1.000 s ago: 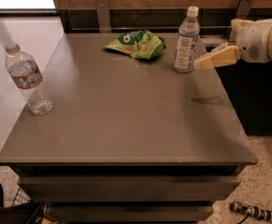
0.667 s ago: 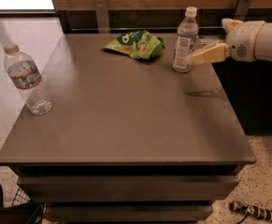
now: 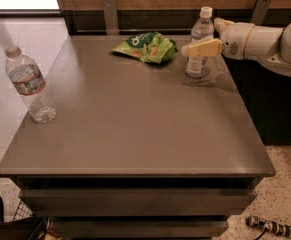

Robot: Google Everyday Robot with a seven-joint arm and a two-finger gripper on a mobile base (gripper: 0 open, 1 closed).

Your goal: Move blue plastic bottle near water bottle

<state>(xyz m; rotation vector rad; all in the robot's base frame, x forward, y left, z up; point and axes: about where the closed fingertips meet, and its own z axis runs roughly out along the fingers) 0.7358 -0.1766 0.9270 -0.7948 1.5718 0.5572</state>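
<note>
The blue plastic bottle [image 3: 195,66] stands upright at the far right of the grey table [image 3: 135,119], white cap up. My gripper [image 3: 201,36] reaches in from the right at the bottle's mid-height. One yellowish finger [image 3: 202,48] crosses in front of the bottle and the other shows behind it, near the bottle's neck; the jaws look open around it. The water bottle [image 3: 31,85] stands upright near the table's left edge, far from the blue bottle.
A green snack bag [image 3: 146,46] lies at the back middle of the table, just left of the blue bottle. A wooden wall with metal brackets [image 3: 110,14] runs behind the table. A dark bag [image 3: 0,224] and a small tool [image 3: 272,227] lie on the floor.
My gripper has moved left, from beside the blue bottle to straddling it. The bottles and the bag have not moved.
</note>
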